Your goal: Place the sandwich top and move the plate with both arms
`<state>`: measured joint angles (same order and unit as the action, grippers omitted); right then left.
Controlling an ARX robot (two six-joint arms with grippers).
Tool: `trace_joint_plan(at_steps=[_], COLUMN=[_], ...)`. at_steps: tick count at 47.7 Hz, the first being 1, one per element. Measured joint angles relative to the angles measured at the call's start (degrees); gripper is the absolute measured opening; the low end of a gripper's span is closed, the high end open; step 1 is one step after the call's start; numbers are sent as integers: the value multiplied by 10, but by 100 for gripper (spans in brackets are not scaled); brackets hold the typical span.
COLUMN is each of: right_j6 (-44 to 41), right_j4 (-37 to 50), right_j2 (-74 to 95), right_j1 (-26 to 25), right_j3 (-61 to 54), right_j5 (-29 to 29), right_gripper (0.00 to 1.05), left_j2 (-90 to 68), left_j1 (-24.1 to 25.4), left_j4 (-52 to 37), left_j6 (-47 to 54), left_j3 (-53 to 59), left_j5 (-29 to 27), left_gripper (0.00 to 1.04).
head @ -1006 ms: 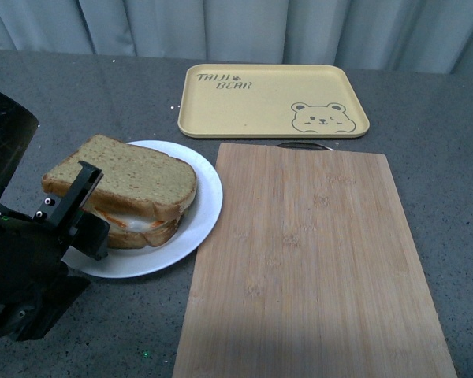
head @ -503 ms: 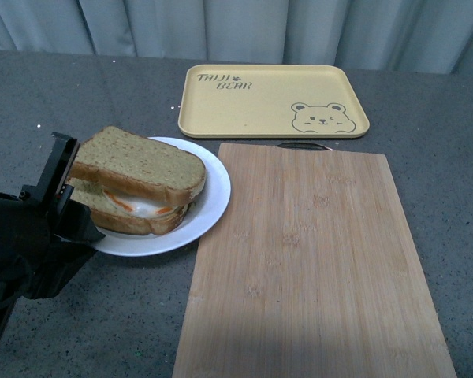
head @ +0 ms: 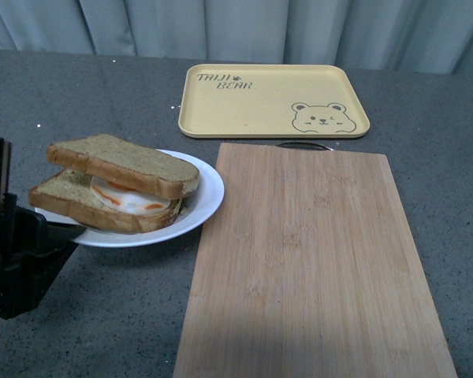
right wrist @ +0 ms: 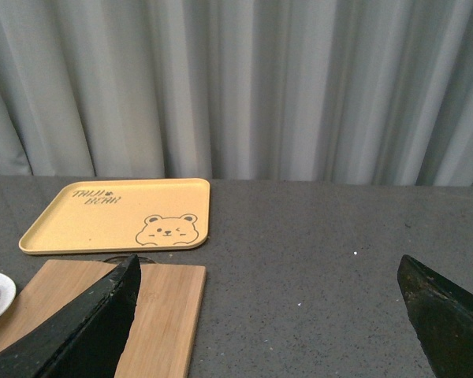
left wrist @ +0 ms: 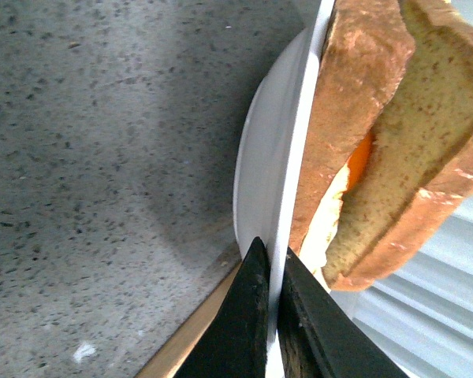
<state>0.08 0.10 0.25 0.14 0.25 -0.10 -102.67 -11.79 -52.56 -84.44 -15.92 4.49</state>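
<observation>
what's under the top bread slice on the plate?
A fried egg, white with orange patches, shows at the open edge, lying on a second bread slice on the white plate. How far the filling reaches beneath the sandwich top is covered.

sandwich top [head: 126,163] rests on egg slice [head: 71,203] on the plate [head: 211,193].

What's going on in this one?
The left end effector is shut on the rim of the white plate, which looks raised off the table on that side. The sandwich top already sits on the fried egg and the lower slice. The right end effector is open, holds nothing and is away from the plate, facing the wooden board and the yellow tray. So only one arm has the plate at this moment.
</observation>
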Motion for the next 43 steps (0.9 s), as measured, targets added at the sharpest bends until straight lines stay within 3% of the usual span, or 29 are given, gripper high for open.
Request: trace_joint_plan(at_steps=[14, 33, 43], right_j6=[0, 0, 0], right_j4=[0, 0, 0], right_j2=[0, 0, 0], right_j1=[0, 0, 0], right_j3=[0, 0, 0], right_j5=[0, 0, 0], right_gripper=[95, 95, 95], left_j2=[-3, -122, -233], left_j1=[-2, -82, -115], left_j4=[-125, -29, 59], left_j6=[-24, -38, -33], left_j3=[9, -245, -440], left_j5=[-12, -44, -63], left_gripper=[4, 4, 4])
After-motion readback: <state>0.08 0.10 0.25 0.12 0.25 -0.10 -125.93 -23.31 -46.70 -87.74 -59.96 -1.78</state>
